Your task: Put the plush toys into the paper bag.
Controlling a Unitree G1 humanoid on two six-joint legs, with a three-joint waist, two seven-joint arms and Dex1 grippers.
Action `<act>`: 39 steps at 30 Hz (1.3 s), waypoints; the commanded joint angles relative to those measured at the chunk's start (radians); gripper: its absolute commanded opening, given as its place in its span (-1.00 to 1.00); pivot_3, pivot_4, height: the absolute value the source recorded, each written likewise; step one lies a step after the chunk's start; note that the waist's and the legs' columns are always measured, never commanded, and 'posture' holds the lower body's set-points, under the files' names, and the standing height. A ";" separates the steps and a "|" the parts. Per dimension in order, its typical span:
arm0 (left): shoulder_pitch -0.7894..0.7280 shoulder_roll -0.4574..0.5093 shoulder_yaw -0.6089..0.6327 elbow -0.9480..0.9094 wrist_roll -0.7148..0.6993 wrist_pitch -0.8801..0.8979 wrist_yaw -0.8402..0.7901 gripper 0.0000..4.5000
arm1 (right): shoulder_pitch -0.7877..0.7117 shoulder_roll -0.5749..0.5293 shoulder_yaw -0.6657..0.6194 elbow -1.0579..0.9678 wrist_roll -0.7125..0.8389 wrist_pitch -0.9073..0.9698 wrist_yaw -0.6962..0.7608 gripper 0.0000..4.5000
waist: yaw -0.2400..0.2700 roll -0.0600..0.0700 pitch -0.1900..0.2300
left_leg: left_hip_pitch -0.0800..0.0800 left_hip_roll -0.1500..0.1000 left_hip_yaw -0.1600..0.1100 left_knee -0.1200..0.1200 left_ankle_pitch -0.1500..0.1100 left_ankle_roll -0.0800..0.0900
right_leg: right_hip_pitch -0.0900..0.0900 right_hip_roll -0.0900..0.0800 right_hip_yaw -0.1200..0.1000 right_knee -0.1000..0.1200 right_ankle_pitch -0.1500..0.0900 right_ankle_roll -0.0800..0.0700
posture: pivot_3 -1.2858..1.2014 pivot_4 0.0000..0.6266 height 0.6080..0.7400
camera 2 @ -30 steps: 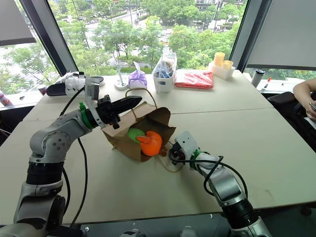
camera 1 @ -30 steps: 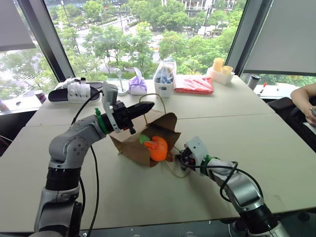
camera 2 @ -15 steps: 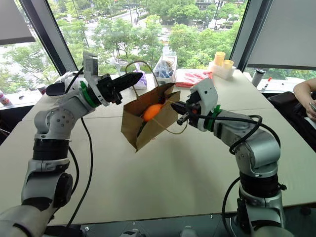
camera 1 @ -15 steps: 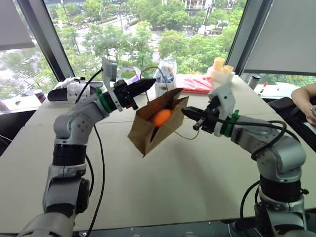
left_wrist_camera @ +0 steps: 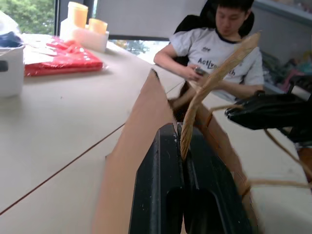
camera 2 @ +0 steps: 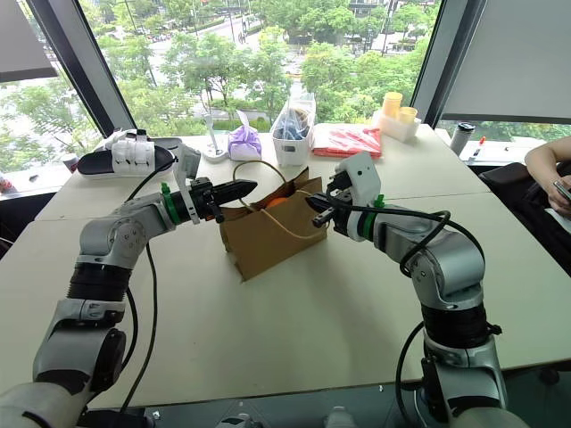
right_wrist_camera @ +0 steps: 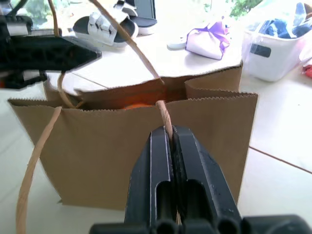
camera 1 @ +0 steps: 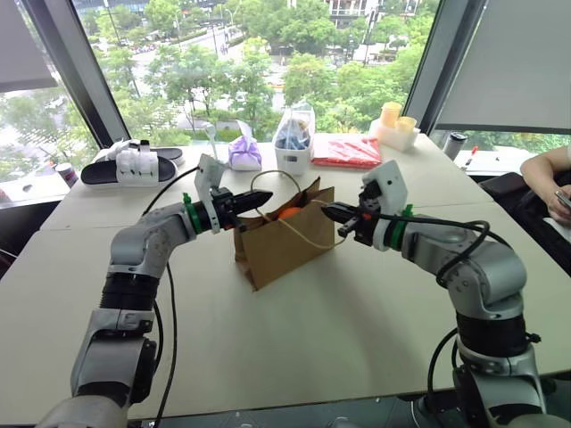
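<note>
One toy I can see: an orange [camera 1: 287, 213] patch just inside the mouth of the bag [camera 1: 284, 242]; the rest of it is hidden by the paper. I cannot make out the green toy. The bag stands on the table [camera 1: 294, 330], tilted, mouth up, between my two arms. My left gripper [camera 1: 264, 194] is clamped on one cord handle [left_wrist_camera: 214, 85] at the bag's left rim, its fingers [left_wrist_camera: 161, 165] pressed together with the cord between them. My right gripper [camera 1: 328, 211] is closed on the other handle [right_wrist_camera: 165, 117], at the right rim. Beyond the bag, by the window, sit a purple pouch [camera 1: 246, 153], a white bin [camera 1: 294, 143], a red packet [camera 1: 350, 152] and a sandal [camera 1: 129, 165]. A person [left_wrist_camera: 222, 53] sits at the table's right edge, cut off in the head views.
</note>
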 commanded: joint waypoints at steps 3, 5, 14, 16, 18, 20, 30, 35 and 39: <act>-0.022 0.017 0.035 -0.014 -0.001 0.003 -0.010 -0.61 | -0.032 -0.007 -0.018 -0.018 0.017 -0.030 0.003 -0.73 | 0.004 0.000 0.000 | 0.000 0.000 0.000 0.000 0.000 0.000 | 0.000 0.000 0.000 0.000 0.000 0.000 | 0.03 -0.52 1.00; -0.028 0.026 0.047 -0.019 -0.011 0.018 -0.014 -0.20 | -0.038 -0.010 -0.035 -0.027 0.036 -0.021 0.007 -0.41 | 0.001 0.000 0.000 | 0.000 0.000 0.000 0.000 0.000 0.000 | 0.000 0.000 0.000 0.000 0.000 0.000 | 0.03 -0.52 1.00; -0.032 0.115 0.128 -0.034 -0.097 0.139 -0.081 1.00 | -0.109 -0.038 -0.141 -0.069 0.104 0.005 -0.028 0.96 | -0.004 0.000 0.000 | 0.000 0.000 -0.001 -0.001 -0.001 0.001 | -0.002 0.000 0.000 0.002 0.000 0.000 | 0.03 -0.52 1.00; -0.023 0.145 0.134 -0.039 -0.111 0.167 -0.105 1.00 | -0.118 -0.046 -0.167 -0.080 0.123 0.006 -0.034 0.96 | -0.003 0.000 0.000 | 0.000 0.000 0.000 -0.001 -0.001 0.002 | -0.002 0.000 0.000 0.001 0.000 0.000 | 0.03 -0.52 1.00; -0.006 0.177 0.143 -0.046 -0.119 0.189 -0.126 1.00 | -0.125 -0.053 -0.208 -0.096 0.156 0.022 -0.046 0.96 | -0.002 0.000 0.000 | 0.000 0.000 0.000 -0.001 -0.002 0.003 | -0.001 0.000 0.000 0.001 0.000 0.000 | 0.03 -0.52 1.00; 0.018 0.214 0.149 -0.059 -0.124 0.203 -0.152 1.00 | -0.115 -0.071 -0.263 -0.135 0.208 0.054 -0.050 0.96 | -0.001 0.000 0.000 | 0.000 0.000 0.000 -0.001 -0.002 0.004 | -0.001 0.000 0.000 0.001 0.000 0.000 | 0.03 -0.52 1.00; 0.140 0.241 0.071 -0.086 -0.070 0.151 -0.264 1.00 | 0.256 -0.118 -0.452 -0.383 0.566 0.142 -0.026 0.96 | 0.006 0.000 0.000 | 0.000 0.001 -0.001 0.000 -0.003 0.005 | 0.001 0.000 0.000 0.000 0.000 0.000 | 0.03 -0.52 1.00; 0.128 0.202 0.026 -0.029 -0.015 0.082 -0.283 1.00 | 0.398 -0.095 -0.260 -0.355 0.433 0.010 -0.026 0.18 | -0.001 0.000 0.000 | 0.001 0.001 0.001 0.001 -0.003 0.005 | 0.001 0.000 0.000 0.001 0.000 0.000 | 0.03 -0.52 1.00; 0.108 0.180 0.000 0.004 0.014 0.042 -0.297 1.00 | 0.394 -0.049 -0.064 -0.262 0.288 -0.114 -0.030 -0.72 | -0.003 0.000 0.000 | 0.002 0.001 0.001 0.000 -0.003 0.005 | 0.001 0.000 0.000 0.002 0.000 0.000 | 0.03 -0.52 1.00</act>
